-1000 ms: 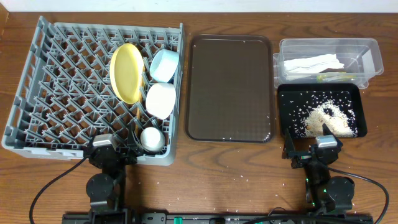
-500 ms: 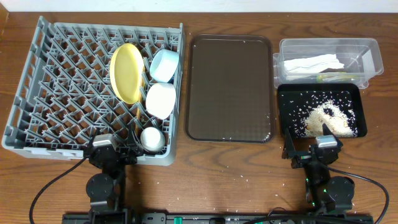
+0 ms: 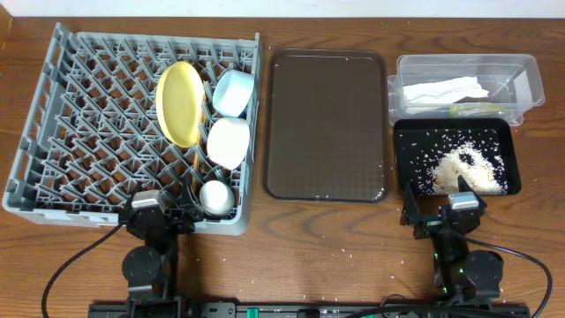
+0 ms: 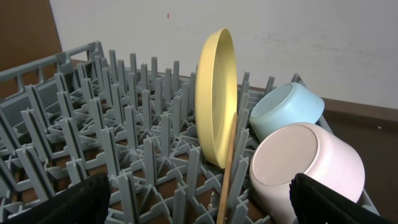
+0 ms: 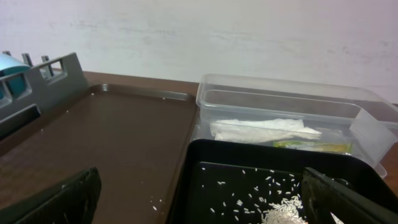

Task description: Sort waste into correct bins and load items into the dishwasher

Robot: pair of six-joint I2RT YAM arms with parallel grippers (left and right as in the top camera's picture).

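Note:
The grey dish rack (image 3: 53, 168) holds the yellow plate (image 3: 179, 103) on edge, the light blue bowl (image 3: 234, 92), the white bowl (image 3: 229, 142), the white cup (image 3: 216, 197) and the chopsticks (image 3: 195, 172). The left wrist view shows the plate (image 4: 214, 93), blue bowl (image 4: 286, 111), white bowl (image 4: 305, 163) and a chopstick (image 4: 226, 174). The clear tub (image 3: 525, 79) holds the white napkin (image 3: 446, 90) and the yellow-green sleeve (image 3: 477, 109). The black tray (image 3: 406, 146) holds rice (image 3: 463, 168). My left gripper (image 3: 165, 215) and right gripper (image 3: 439, 209) are open and empty near the front edge.
The dark brown serving tray (image 3: 327, 124) lies between the rack and the bins, with a few stray grains on it. A few grains lie on the wooden table in front. In the right wrist view the tub (image 5: 292, 99) stands behind the black tray (image 5: 205, 155).

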